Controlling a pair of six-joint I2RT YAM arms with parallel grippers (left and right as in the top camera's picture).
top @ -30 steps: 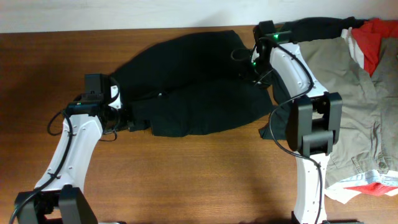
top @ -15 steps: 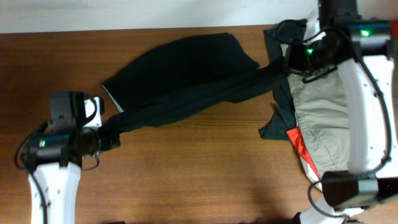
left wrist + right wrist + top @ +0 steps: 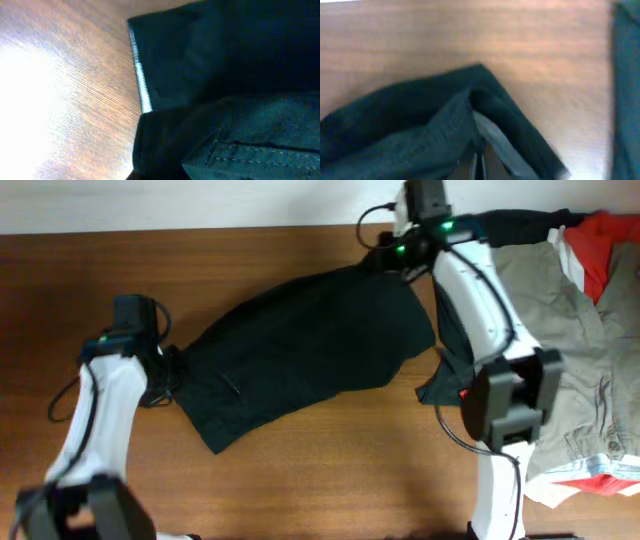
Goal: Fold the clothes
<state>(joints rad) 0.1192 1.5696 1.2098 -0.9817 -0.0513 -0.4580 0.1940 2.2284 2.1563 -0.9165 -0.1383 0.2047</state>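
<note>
Slack again after the stretch, the clothes (image 3: 310, 355) hang soft and black mid-frame over the grained wooden table (image 3: 300, 480); my right gripper (image 3: 388, 260) pinches their upper corner; my left gripper (image 3: 168, 370) meets their left edge, hold unclear.

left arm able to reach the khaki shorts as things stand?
Probably not: left gripper sits at the black garment's left edge; khaki shorts lie far right, beyond the right arm.

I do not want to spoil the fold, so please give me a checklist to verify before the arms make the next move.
1. Right gripper holds the black garment: ok, fabric gathers into it.
2. Left gripper holds its edge: cannot tell, fingers hidden.
3. Garment spread out: not yet, held up in the air.
4. Garment clear of khaki shorts: cannot tell, right arm covers the gap.
5. Bare table in front: ok.
</note>
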